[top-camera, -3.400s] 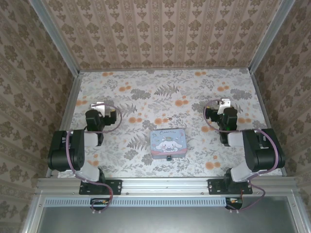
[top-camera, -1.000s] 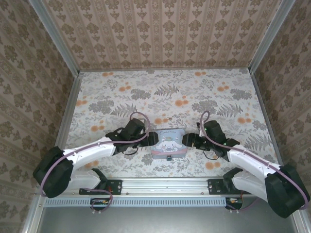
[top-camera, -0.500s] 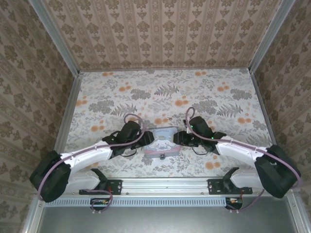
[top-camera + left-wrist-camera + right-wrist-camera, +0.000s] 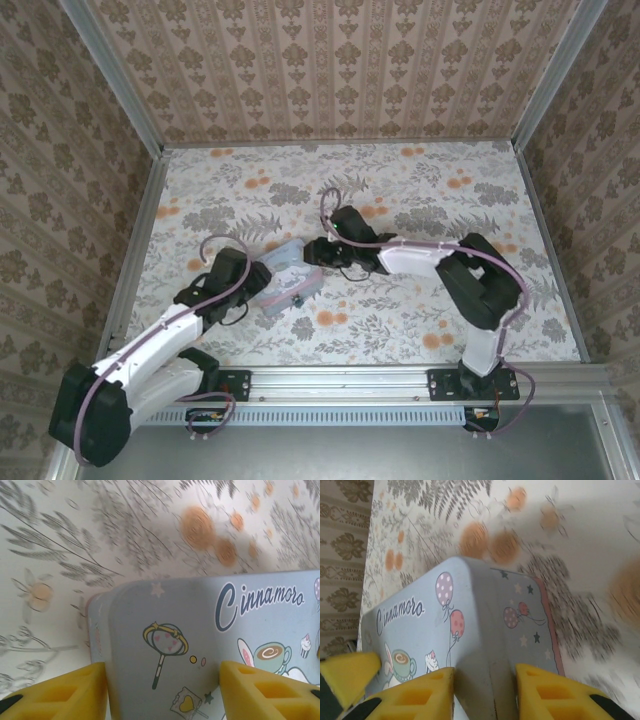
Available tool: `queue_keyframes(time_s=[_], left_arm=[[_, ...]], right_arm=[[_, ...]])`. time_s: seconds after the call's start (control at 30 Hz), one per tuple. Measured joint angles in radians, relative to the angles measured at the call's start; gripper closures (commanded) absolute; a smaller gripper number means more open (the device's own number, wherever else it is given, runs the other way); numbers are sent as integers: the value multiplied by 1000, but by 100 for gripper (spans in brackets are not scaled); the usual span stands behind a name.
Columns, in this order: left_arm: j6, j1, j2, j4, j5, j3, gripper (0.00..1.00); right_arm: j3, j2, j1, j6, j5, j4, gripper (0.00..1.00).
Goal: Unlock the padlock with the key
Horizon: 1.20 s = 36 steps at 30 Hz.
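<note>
1. The padlock (image 4: 297,299) is a small dark speck hanging at the near edge of the tin (image 4: 286,272). It is too small in the top view to make out its shackle.
2. The tin is a pastel blue box with a cartoon lid. It sits left of centre on the floral bench (image 4: 430,190), turned askew with one long side towards the near right.
3. In the left wrist view the tin's lid (image 4: 190,630) shows the lettering "Cinnamoro", a wand and a cup.
4. The left jaws are partly closed around the tin's left end. One yellow pad (image 4: 55,690) is just beside the side wall and the other overlaps the lid. They look clamped on it.
5. The right jaws are drawn in partway on the tin's opposite corner (image 4: 480,645). One yellow pad (image 4: 555,690) lies against the starred side wall and the other on the lid by the balloons, so they appear to grip the tin there.
6. A further yellow pad (image 4: 345,675) sits at the left edge of that view, over the far part of the lid.
7. The left arm (image 4: 160,335) reaches in from the near left. The right arm (image 4: 410,258) stretches leftwards across the bench to the tin.
</note>
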Motion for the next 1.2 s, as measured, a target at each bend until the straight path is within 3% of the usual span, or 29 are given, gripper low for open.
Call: queue_keyframes(time_s=[0.2,0.43,0.6,0.83,1.0,1.2], left_arm=[[47,92,89,-6,37,62,41],[122,122,351,29,79,243,40],[184,127,574,60,129,433,40],[262,122,849,70,191,723,39],[308,89,971,50,187,881,38],[333,26,1028,55,181,951,38]], right_arm=[[251,175,-22,-18,-3,-42,65],[441,290,-94,-34,-6,-103,65],[484,304,-173,-46,5,-130,65],[457,293,-275,-48,51,-110,66],[309,194,-310,-47,86,-66,66],[86,47,-340,-35,127,2,65]])
